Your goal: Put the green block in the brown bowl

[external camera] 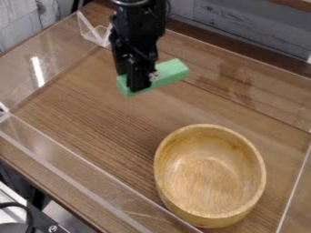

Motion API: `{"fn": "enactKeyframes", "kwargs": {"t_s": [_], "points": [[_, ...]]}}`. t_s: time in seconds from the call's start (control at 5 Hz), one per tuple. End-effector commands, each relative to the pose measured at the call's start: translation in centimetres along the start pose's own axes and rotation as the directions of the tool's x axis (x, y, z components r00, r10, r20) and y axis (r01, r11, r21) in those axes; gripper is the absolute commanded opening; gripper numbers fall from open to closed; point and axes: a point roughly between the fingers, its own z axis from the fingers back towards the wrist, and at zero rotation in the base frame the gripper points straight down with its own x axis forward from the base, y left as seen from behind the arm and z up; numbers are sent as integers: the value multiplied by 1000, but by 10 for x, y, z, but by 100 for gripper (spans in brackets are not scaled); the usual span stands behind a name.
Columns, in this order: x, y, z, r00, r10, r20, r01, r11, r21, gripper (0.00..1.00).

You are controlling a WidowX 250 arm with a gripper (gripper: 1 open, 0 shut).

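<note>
Green block point(155, 75) | clamped in gripper point(140, 85) | brown bowl point(209, 173) apart

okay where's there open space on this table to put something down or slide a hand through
Bare wood runs along the left side of the table, from the clear wall to the brown bowl, and right of the pincer holding the green block. The near right corner is crowded by the bowl.

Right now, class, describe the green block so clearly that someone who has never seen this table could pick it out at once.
Start at the wooden table with the big round brown bowl near its front right. Look up and left to the black gripper pointing down. The green block is the small flat bar clamped in it, lifted off the table: the only green thing there.
</note>
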Motion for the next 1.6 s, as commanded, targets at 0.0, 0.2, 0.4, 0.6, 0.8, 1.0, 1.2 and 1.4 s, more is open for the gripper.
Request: {"fn": "enactKeyframes", "kwargs": {"t_s": [0.0,0.2,0.4,0.6,0.8,1.0,1.2,1.4], "points": [[2,-2,4,999,-23,25,22,999,30,0],[4,-7,2,999,-35,26,34,999,36,0],[6,-12,0,998,-48,29,47,998,42,0],[8,-15,-2,998,-59,32,58,997,49,0],[11,-16,-4,997,-64,35,62,997,56,0],[11,-16,-5,997,-66,35,63,996,63,0],[12,-15,-6,997,-64,36,62,996,69,0],[13,-15,-7,997,-63,37,61,995,74,0]]}}
